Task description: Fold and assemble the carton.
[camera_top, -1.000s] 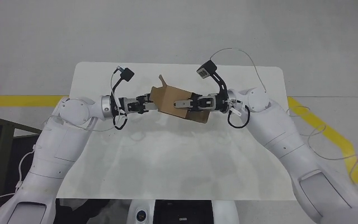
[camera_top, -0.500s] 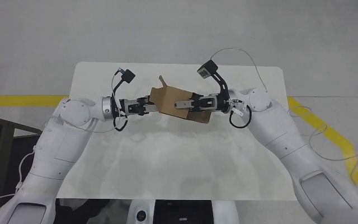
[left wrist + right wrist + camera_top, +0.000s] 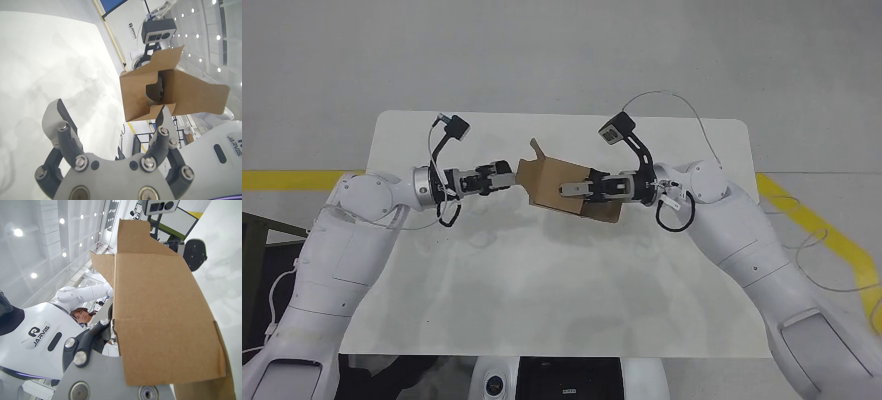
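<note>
A white counter (image 3: pixel 542 290) stands on a grey floor (image 3: pixel 542 60) crossed by a yellow line (image 3: pixel 282 180). Above it, the fingers of the right gripper (image 3: pixel 577 188) clamp the carton (image 3: pixel 545 176); those of the left gripper (image 3: pixel 504 176) stand apart just beside it.

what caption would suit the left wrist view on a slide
Open left end effector facing the carton, end flaps partly folded, above a white table

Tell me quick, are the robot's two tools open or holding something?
Left tool: open, holding nothing.
Right tool: closed on the carton.
</note>
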Controlling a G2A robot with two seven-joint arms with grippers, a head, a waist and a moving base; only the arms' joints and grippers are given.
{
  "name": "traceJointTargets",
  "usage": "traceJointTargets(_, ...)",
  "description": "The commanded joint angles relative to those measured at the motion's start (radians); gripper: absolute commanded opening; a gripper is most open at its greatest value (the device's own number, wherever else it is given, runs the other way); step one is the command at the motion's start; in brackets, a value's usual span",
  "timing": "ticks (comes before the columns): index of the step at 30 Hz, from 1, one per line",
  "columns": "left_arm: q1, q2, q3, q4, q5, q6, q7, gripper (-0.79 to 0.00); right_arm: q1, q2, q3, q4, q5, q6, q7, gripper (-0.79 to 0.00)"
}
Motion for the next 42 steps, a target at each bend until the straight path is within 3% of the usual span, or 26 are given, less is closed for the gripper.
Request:
traceJointTargets(1, -0.004, 0.000, -0.006, 0.011, 0.006, 0.001, 0.014, 0.000, -0.006, 0.001, -0.003, -0.003, 0.000, 0.018, 0.018, -0.785)
traceJointTargets(14, -0.012, -0.006, 0.014, 0.052, 0.051, -0.001, 0.077, 0.000, -0.039, -0.015, -0.053, -0.070, 0.038, 0.143, 0.143, -0.785)
traceJointTargets(29, -0.013, -0.007, 0.017, 0.056, -0.024, 0.003, 0.006, 0.000, -0.032, -0.035, -0.020, -0.043, 0.046, 0.135, 0.135, -0.785)
traceJointTargets(42, -0.014, -0.007, 0.014, 0.060, -0.021, 0.005, 0.018, 0.000, -0.032, -0.035, -0.020, -0.043, 0.046, 0.135, 0.135, -0.785)
